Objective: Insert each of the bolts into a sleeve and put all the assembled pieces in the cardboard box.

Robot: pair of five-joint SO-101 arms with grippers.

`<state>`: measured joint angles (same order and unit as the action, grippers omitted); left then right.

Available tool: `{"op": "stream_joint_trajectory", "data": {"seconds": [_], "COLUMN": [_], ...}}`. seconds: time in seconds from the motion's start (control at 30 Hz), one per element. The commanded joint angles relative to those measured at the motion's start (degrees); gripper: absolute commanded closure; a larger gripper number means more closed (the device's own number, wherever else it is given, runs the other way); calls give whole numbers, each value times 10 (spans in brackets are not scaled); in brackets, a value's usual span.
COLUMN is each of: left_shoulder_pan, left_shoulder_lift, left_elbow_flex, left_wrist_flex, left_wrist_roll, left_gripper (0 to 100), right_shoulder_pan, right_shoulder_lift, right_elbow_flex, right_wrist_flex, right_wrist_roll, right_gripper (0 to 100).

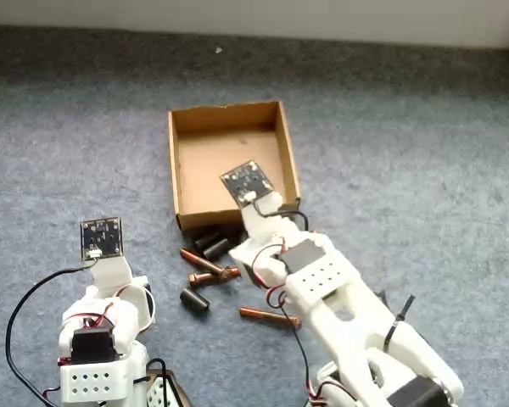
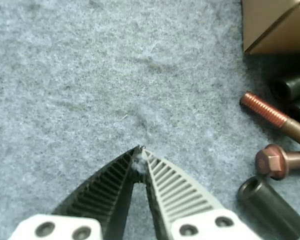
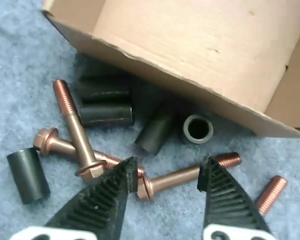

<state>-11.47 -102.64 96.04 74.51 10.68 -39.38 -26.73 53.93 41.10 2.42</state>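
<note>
Your right jaws stand spread, with a copper bolt (image 3: 177, 177) lying across the gap between their tips. Just beyond it sit black sleeves (image 3: 107, 115), with more bolts (image 3: 75, 125) crossed beside them, then the cardboard box (image 3: 190, 45) wall. Your left jaws are pressed together over bare grey carpet (image 2: 90, 75), the pile off to their side.

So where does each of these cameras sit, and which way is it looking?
High view: fixed overhead, looking down on cardboard box, bolts, sleeves, both arms.
Left wrist view: on left arm, facing carpet past its shut left gripper.
Right wrist view: on right arm, facing bolts and sleeves past its open right gripper.
Shared: all show box and bolts.
</note>
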Motion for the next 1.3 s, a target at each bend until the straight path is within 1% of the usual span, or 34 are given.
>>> {"op": "stream_joint_trajectory", "data": {"seconds": [0.0, 0.13, 0.43, 0.63, 0.77, 0.9, 1.13, 1.27], "left_shoulder_pan": [-4, -4, -4, -4, -4, -4, -4, -4], "left_shoulder_lift": [0, 0, 0, 0, 0, 0, 0, 0], "left_elbow_flex": [11, 11, 11, 11, 11, 11, 11, 11], "left_wrist_flex": [-2, -2, -2, -2, -2, -2, -2, -2], "left_wrist_roll": [-4, -4, -4, -4, -4, -4, -4, -4], "left_gripper": [976, 976, 976, 976, 976, 976, 976, 976], "right_shoulder_pan": [-21, -21, -29, 0, 13, 29, 29, 28], "right_shoulder_lift": [27, 91, 231, 274, 287, 295, 292, 293], "right_elbow_flex": [-41, -90, -175, -186, -183, -186, -236, -240], "right_wrist_flex": [-29, -29, -29, -24, -23, 39, 157, 164], "right_wrist_roll": [-24, -36, -36, -34, -33, -32, -27, 25], "right_gripper": [807, 830, 830, 893, 898, 897, 896, 902]}}
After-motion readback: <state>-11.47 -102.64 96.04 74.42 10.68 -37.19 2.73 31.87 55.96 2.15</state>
